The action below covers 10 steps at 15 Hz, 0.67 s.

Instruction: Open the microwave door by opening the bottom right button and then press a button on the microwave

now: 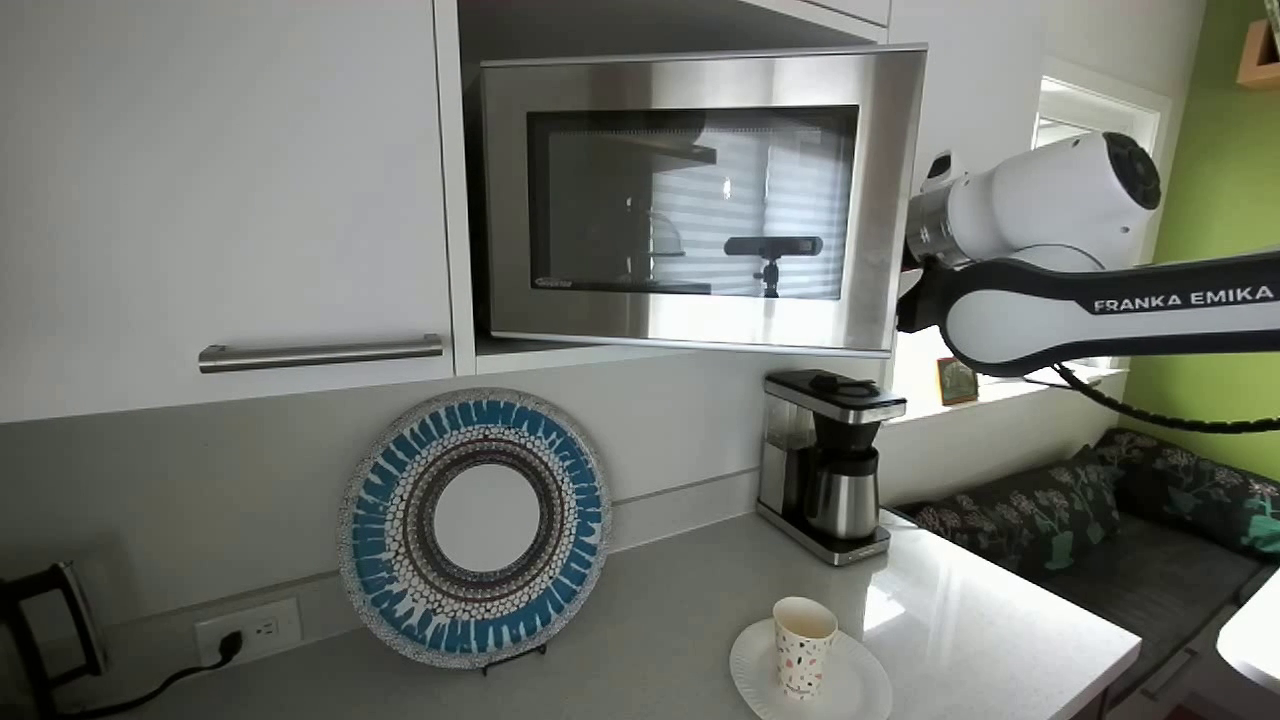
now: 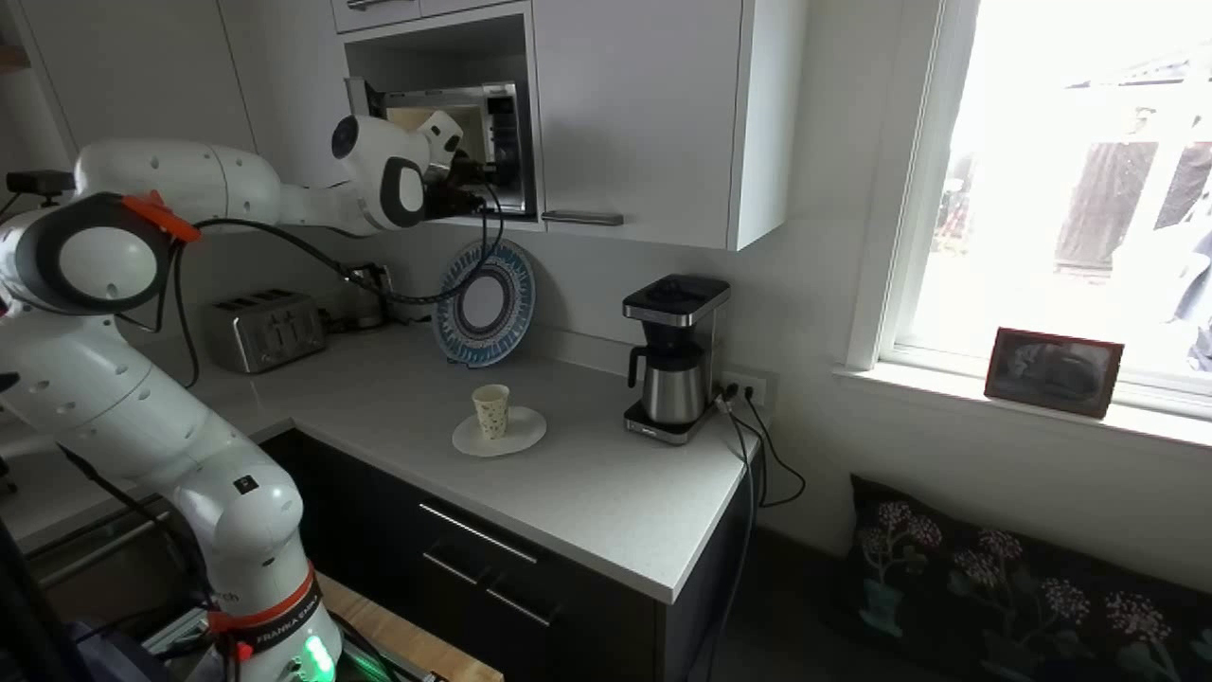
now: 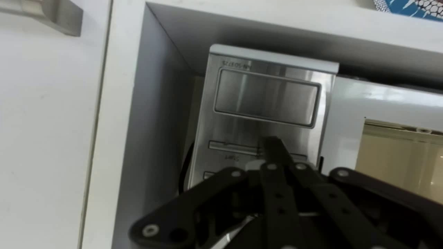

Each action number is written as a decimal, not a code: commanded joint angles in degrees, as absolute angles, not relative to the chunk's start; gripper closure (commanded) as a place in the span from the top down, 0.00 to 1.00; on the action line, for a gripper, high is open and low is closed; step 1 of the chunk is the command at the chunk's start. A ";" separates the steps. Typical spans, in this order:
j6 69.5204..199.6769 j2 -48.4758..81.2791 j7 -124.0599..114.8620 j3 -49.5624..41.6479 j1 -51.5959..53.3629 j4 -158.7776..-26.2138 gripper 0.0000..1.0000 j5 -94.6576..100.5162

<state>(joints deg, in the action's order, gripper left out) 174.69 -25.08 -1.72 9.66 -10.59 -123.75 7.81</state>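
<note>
Nearest in the wrist view is the claw [image 3: 272,148], clenched, its tip over the slim buttons [image 3: 231,148] of the control strip [image 3: 232,129]; whether it touches, I cannot tell; just beside it, lower on the microwave [image 3: 346,100], lies the bottom right button [image 3: 266,97], a framed panel; to the side gapes the cavity [image 3: 398,162]; in an exterior view the microwave door [image 1: 700,205] stands open, the arm [image 1: 1050,195] partly behind it.

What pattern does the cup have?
Coloured specks on cream; the cup shows best in an exterior view.
</note>
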 commanded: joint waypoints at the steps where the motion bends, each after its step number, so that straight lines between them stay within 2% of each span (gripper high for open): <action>1: 179.41 -21.76 -4.71 12.58 -18.08 -121.55 0.00 10.35; 10: 179.25 -19.89 -4.15 13.22 -17.12 -120.63 0.00 7.35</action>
<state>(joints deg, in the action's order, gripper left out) 177.40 -25.22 -3.50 14.03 -15.94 -124.59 8.08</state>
